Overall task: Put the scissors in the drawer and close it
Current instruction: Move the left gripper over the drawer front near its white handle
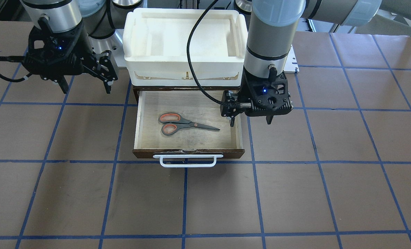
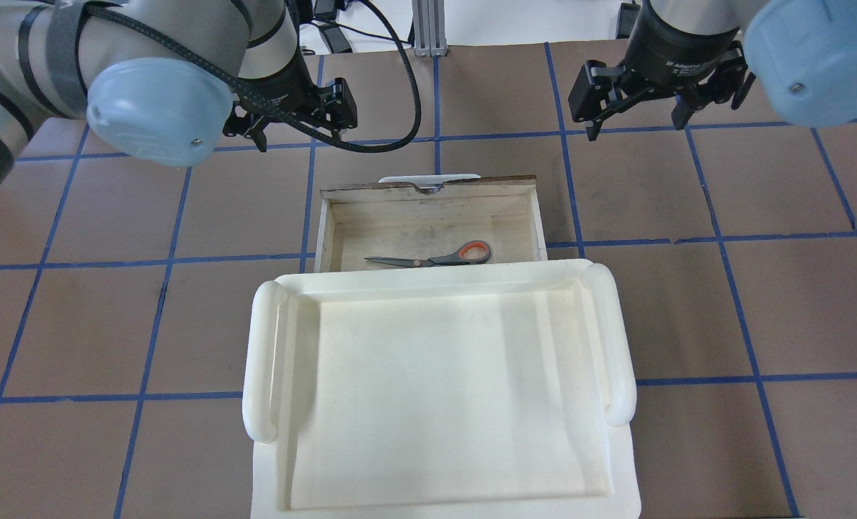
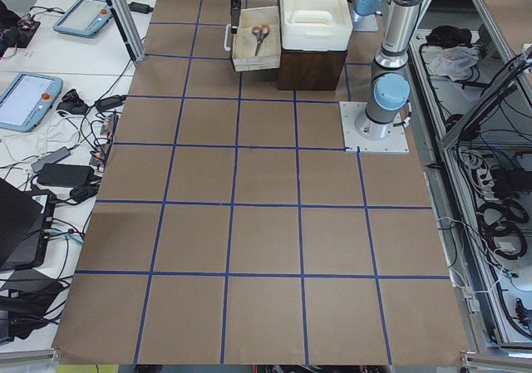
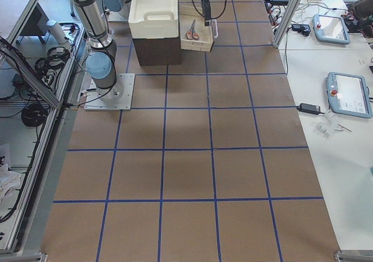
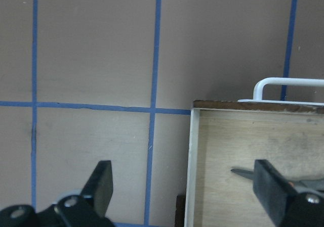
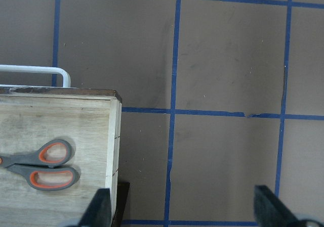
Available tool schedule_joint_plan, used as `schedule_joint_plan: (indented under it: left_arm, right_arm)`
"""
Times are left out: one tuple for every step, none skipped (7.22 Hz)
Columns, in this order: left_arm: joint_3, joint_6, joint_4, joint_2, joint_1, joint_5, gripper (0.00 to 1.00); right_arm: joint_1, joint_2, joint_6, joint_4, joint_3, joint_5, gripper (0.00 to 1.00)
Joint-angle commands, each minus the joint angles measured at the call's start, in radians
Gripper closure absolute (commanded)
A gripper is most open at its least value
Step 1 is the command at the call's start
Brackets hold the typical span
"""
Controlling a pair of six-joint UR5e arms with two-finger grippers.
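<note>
One pair of scissors [image 1: 188, 123] lies inside one open drawer [image 1: 191, 142]; left and right jaws spread, empty

Drawer [image 1: 146, 138] bare worn wood inside; tray [image 2: 428, 404] matt white plastic.

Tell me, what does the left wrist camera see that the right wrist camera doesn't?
Only the left wrist view shows the scissors' pointed blade tips. Only the right wrist view shows their two orange-lined handle loops. Both show the open drawer's pale wooden inside, one curved end of its white bar handle, the brown table with blue tape lines, and dark fingers spread wide: the left gripper and the right gripper are each open and empty.
</note>
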Motion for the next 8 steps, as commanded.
schedule_joint_plan:
  left_arm:
    - [0.047,-0.070,0.043,-0.083,-0.059,-0.004,0.00]
    - [0.079,-0.131,0.058,-0.132,-0.085,-0.004,0.00]
    - [0.114,-0.150,0.104,-0.185,-0.109,-0.012,0.00]
    - [0.145,-0.151,0.123,-0.230,-0.125,-0.039,0.00]
    - [0.145,-0.153,0.175,-0.285,-0.154,-0.041,0.00]
    - [0.153,-0.126,0.189,-0.340,-0.172,-0.033,0.00]
    - [0.169,-0.087,0.221,-0.385,-0.171,-0.029,0.00]
    - [0.198,-0.084,0.220,-0.417,-0.171,-0.027,0.00]
  right_arm:
    - [-0.002,-0.022,-0.016,0.008,-0.001,-0.008,0.00]
    - [-0.002,-0.026,-0.027,0.010,0.005,-0.009,0.00]
    - [0.005,-0.027,-0.029,0.008,0.006,-0.005,0.00]
    - [-0.002,-0.029,-0.033,0.007,0.009,-0.006,0.00]
    - [-0.004,-0.027,-0.052,0.008,0.010,-0.011,0.00]
    - [-0.004,-0.029,-0.055,0.008,0.010,-0.006,0.00]
    - [-0.005,-0.030,-0.056,0.007,0.010,0.011,0.00]
    - [-0.007,-0.032,-0.085,-0.001,0.009,0.017,0.00]
